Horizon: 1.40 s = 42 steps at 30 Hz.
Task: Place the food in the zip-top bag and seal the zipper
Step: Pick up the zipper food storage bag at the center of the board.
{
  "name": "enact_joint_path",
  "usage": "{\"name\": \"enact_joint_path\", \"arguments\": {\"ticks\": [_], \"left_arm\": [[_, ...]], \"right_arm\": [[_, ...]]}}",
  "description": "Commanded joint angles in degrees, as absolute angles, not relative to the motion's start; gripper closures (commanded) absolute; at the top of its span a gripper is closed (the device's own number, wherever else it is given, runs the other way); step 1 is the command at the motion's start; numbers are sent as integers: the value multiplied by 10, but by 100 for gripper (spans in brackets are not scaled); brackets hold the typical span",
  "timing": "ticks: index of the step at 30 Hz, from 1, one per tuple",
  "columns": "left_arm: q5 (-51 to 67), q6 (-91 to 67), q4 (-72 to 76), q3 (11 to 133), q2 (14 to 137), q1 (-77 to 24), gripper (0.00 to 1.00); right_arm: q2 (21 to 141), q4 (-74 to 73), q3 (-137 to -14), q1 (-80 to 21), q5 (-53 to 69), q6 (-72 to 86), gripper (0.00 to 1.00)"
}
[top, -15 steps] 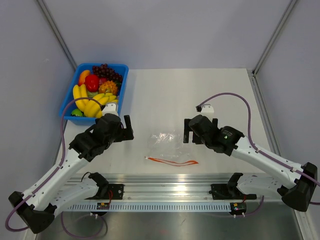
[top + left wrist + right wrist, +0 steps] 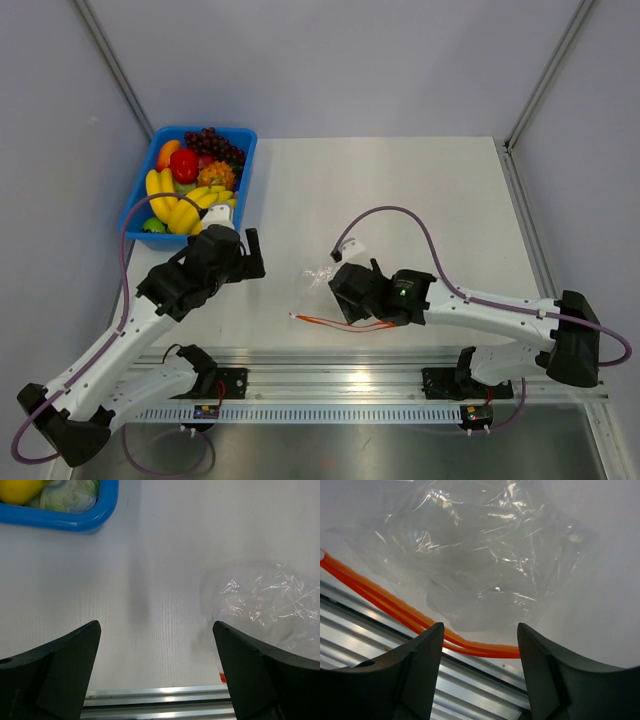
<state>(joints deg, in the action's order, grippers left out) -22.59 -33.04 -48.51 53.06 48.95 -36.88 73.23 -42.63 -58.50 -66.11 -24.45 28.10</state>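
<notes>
— What holds what?
— The blue plastic tray (image 2: pixel 138 208) at the far left of the tabletop (image 2: pixel 400 180) holds the glossy toy fruits (image 2: pixel 185 190): yellow bananas, a red piece, an orange one, dark grapes. The clear crinkly zip-top bag (image 2: pixel 485 560) lies flat mid-table, with its red-orange zipper strip (image 2: pixel 385 602) along the near side.
— And since half a second ago?
— The right gripper (image 2: pixel 480 626) has swung in over the bag, jaws spread, still well above the film. The left gripper (image 2: pixel 155 625), jaws wide, has barely shifted.
</notes>
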Motion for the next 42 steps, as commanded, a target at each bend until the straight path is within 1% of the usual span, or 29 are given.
{"name": "enact_joint_path", "arguments": {"ticks": [1,3,6,10,11,12,17,18,31,35,36,38,39,41,42], "left_arm": [[-240,-325,-481,554,485,-365,1],[-237,-327,-481,550,484,-365,1],[-233,-330,-479,546,484,-366,1],[-229,-330,-477,545,485,-366,1],[-229,-330,-476,545,485,-365,1],[-229,-331,-476,545,484,-366,1],[-226,-336,-474,539,484,-365,1],[-225,-337,-474,538,484,-365,1],[-217,-342,-474,534,481,-366,1],[-215,-343,-470,527,478,-366,1],[-214,-344,-469,525,477,-365,1],[-212,-344,-468,524,477,-365,1],[-211,-345,-469,524,477,-365,1],[-211,-346,-471,525,475,-365,1],[-211,-345,-472,525,474,-365,1]], "right_arm": [[758,-428,-592,-701,-266,272,33],[762,-425,-580,-714,-261,278,37],[759,-415,-567,-729,-252,283,41],[743,-395,-555,-737,-234,277,43],[742,-391,-553,-738,-231,273,45],[741,-387,-549,-738,-225,267,45],[764,-379,-549,-741,-203,243,46],[769,-377,-550,-740,-202,238,49],[813,-336,-552,-741,-217,219,49],[826,-322,-550,-741,-242,219,51],[830,-316,-547,-741,-244,217,55],[838,-307,-547,-741,-251,210,59],[845,-306,-548,-740,-254,209,67],[851,-302,-550,-741,-256,209,75],[853,-301,-551,-740,-259,210,87]]}}
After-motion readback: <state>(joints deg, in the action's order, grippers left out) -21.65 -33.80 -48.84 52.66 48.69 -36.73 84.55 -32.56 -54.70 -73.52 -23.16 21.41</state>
